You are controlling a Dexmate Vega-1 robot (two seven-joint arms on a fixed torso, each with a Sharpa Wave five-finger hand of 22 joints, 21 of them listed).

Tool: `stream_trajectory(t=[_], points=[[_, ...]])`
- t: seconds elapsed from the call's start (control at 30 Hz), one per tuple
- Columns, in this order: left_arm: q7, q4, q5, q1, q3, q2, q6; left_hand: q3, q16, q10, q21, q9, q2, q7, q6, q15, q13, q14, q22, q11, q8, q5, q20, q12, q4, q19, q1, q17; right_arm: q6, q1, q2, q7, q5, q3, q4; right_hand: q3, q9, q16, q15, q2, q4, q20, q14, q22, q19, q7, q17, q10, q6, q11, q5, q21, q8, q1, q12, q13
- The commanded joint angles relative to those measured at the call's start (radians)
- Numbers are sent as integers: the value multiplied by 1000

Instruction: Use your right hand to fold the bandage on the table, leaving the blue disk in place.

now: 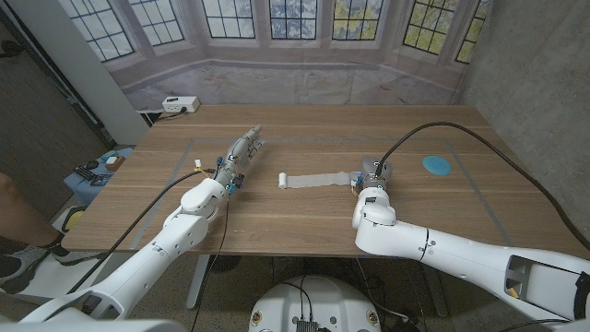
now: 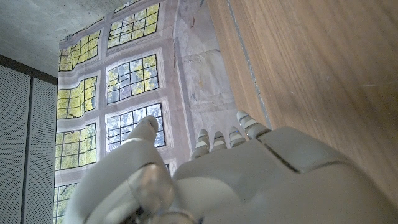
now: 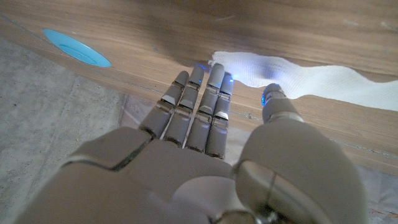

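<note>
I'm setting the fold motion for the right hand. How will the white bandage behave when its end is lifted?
The bandage lies thin and wavy-edged on the table, so it probably droops limp and weighs little. Its far end looks rolled, so that part may unroll or shift if tugged. The right hand has its fingertips at the near end.

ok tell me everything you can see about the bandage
The bandage is a white strip of soft, woven-looking cloth lying flat and mostly unrolled across the middle of the wooden table. Its left end is still wound into a small roll, and its edges run a little wavy. It is not yet folded. The right hand is at its right end, where the right wrist view shows the fingers reaching down at the cloth's edge. The blue disk lies apart, further right.
</note>
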Motion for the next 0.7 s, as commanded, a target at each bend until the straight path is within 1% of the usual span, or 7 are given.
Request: stream_trajectory(t=[0.03, 0.4, 0.63, 0.7], points=[[-8, 2, -4, 2, 1, -1, -1, 1, -2, 2, -2, 6, 7, 0, 12, 8, 3, -2, 1, 1, 7, 4, 2, 2, -3, -1, 6, 2, 25, -20, 18, -42, -12, 2, 24, -8, 5, 8, -102, -1, 0, -2, 20, 6, 13, -2, 5, 20, 14, -7, 5, 8, 3, 16, 11, 5], [-19, 11, -9, 1, 1, -2, -5, 1, -2, 4, -2, 6, 8, 0, 14, 9, 3, -3, 1, 2, 6, 4, 3, 3, -4, -3, 6, 2, 35, -34, 33, -70, -47, -1, 37, -16, 6, 25, -124, 1, -1, -12, 54, 6, 30, -12, 13, 55, 55, -23, 5, 11, 6, 36, 33, 15], [-23, 13, -9, 1, 4, -3, -4, 1, -2, 10, -2, 6, 8, -1, 18, 8, 3, -3, 1, 0, 7, 4, 3, 4, -5, -3, 6, 2, 46, -43, 34, -85, -72, -3, 45, -20, 7, 34, -131, 2, -1, -17, 70, 7, 40, -17, 18, 69, 76, -31, 5, 12, 7, 49, 42, 18], [-24, 12, -8, 0, 5, -3, -2, 2, -2, 13, -2, 7, 8, -2, 21, 8, 3, -3, 1, -2, 7, 4, 3, 6, -5, -3, 6, 2, 51, -46, 33, -88, -79, -3, 47, -20, 7, 37, -135, 1, -3, -20, 75, 7, 43, -25, 19, 82, 88, -37, 5, 12, 8, 57, 46, 16]])
